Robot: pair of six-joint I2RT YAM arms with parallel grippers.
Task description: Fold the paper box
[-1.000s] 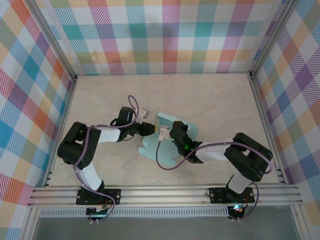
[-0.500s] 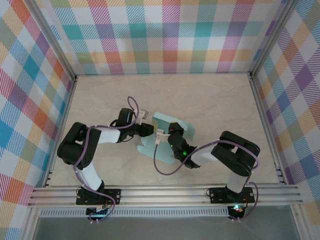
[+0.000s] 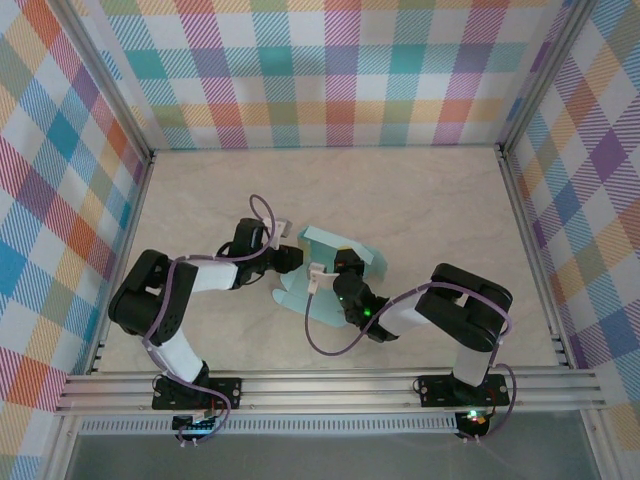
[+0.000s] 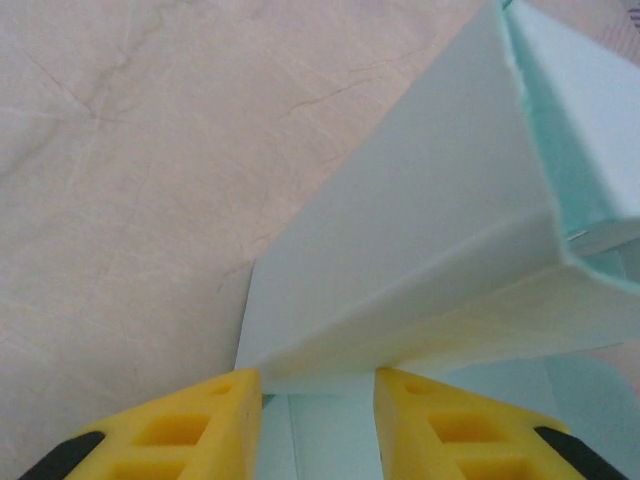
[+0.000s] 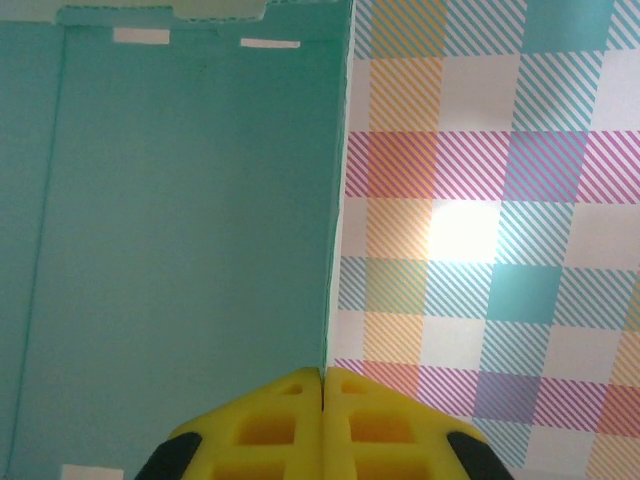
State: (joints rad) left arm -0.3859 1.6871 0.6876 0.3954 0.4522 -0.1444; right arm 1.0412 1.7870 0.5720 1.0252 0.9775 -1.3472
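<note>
Lying on the table point(image 3: 430, 200): the paper box point(image 3: 335, 245), part-folded with one wall raised, sits mid-table between the two arms.
Left gripper point(image 4: 315, 380): jaws partly apart, yellow fingers point(image 4: 200, 430) at the foot of the raised wall. Flat card shows through the gap and nothing is pinched.
Right gripper point(image 5: 323, 378): fingers pressed together, tips at a teal panel's edge, with the plaid wall point(image 5: 480, 230) behind. Whether card is pinched, cannot tell.

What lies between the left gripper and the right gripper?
In the top view, part of the box lies between the left gripper and the right gripper, both close to it.
</note>
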